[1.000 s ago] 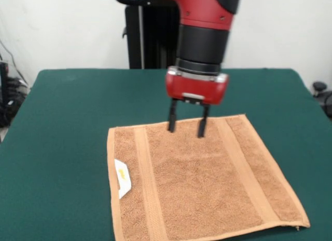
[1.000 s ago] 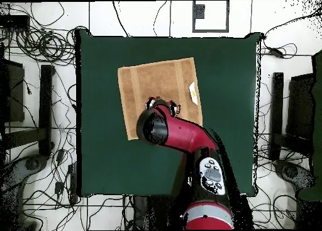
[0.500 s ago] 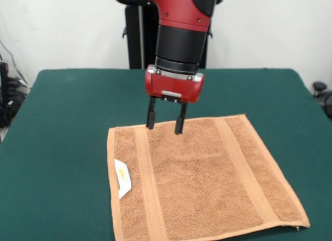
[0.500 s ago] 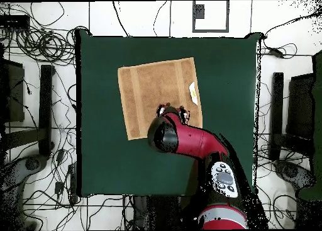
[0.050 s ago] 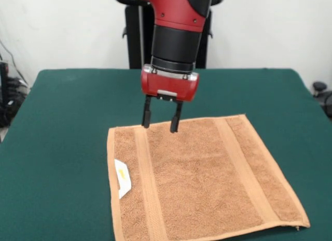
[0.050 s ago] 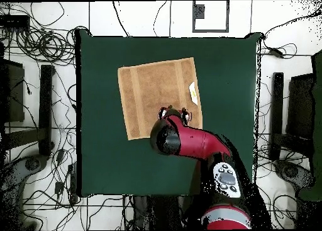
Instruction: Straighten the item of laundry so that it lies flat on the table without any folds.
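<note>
Here we see towel spread flat on green bench, no folds visible; end effector hovers over its far edge, fingers apart, empty.

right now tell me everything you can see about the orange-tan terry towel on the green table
The orange-tan terry cloth towel is roughly square and lies spread flat on the dark green felt-like table, with no folds visible. Two smoother woven bands run across it, each near an opposite edge. A small white tag lies on it by one band. The red and black arm's gripper hangs open at the towel's far edge in the front view; the tips do not touch the cloth.
</note>
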`<state>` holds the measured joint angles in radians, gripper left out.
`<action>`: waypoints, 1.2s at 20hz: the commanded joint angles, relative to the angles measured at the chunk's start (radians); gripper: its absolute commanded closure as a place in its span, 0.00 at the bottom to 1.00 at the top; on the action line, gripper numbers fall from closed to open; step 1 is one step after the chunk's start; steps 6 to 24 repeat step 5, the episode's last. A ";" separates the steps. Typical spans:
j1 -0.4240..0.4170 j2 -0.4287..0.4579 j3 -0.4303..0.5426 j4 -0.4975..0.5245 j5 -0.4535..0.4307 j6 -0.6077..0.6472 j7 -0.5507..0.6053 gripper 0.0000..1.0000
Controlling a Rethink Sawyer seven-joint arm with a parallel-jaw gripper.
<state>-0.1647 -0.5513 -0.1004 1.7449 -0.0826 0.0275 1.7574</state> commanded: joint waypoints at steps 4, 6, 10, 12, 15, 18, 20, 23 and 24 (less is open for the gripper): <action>0.000 0.014 0.106 0.052 -0.031 0.036 0.111 0.00; 0.002 0.014 0.103 0.052 -0.029 0.037 0.113 0.00; 0.002 0.014 0.103 0.052 -0.029 0.037 0.113 0.00; 0.002 0.014 0.103 0.052 -0.029 0.037 0.113 0.00; 0.002 0.014 0.103 0.052 -0.029 0.037 0.113 0.00; 0.002 0.014 0.103 0.052 -0.029 0.037 0.113 0.00; 0.002 0.014 0.103 0.052 -0.029 0.037 0.113 0.00; 0.002 0.014 0.103 0.052 -0.029 0.037 0.113 0.00; 0.002 0.014 0.103 0.052 -0.029 0.037 0.113 0.00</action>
